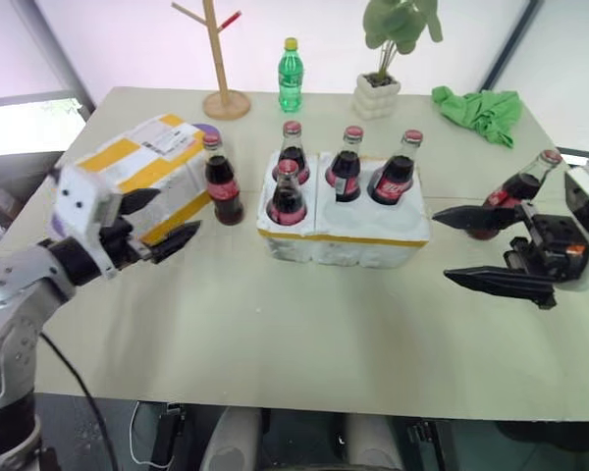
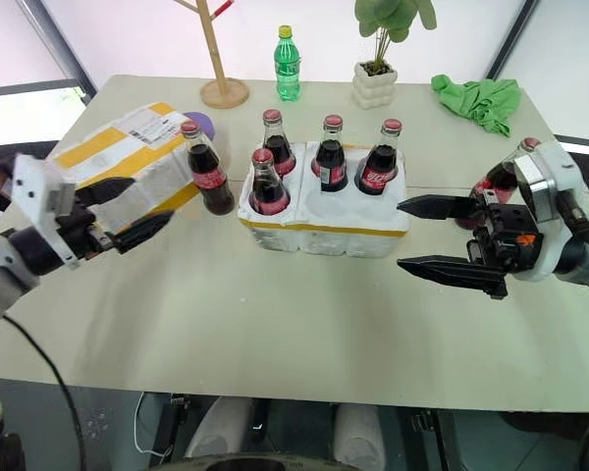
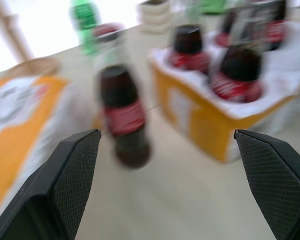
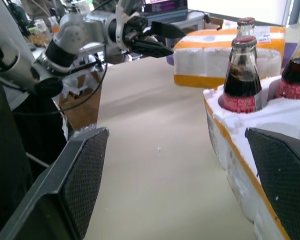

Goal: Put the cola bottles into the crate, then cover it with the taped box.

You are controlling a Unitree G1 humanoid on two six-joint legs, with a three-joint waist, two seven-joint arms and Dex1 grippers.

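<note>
Nearest the robot, the left gripper (image 1: 169,222) hovers over the table (image 1: 304,334) with its two black fingers spread wide and nothing between them. Across from it, the right gripper (image 2: 434,236) also stands wide and empty, pointing inward toward the crate (image 1: 344,235).

Just beyond the left gripper's fingertips lies the taped box (image 1: 142,172), tilted, its shipping label up. A cola bottle (image 1: 221,182) stands upright on the table just beside that box, between it and the crate.

The crate sits between the two grippers, slightly farther out; four cola bottles (image 1: 346,167) stand in its wells. Behind the right gripper a sixth cola bottle (image 1: 520,186) stands on the table.

Farther off stand a green plastic bottle (image 1: 291,77), a wooden stand (image 1: 221,69), a potted plant (image 1: 383,59) and a green cloth (image 1: 481,110).
</note>
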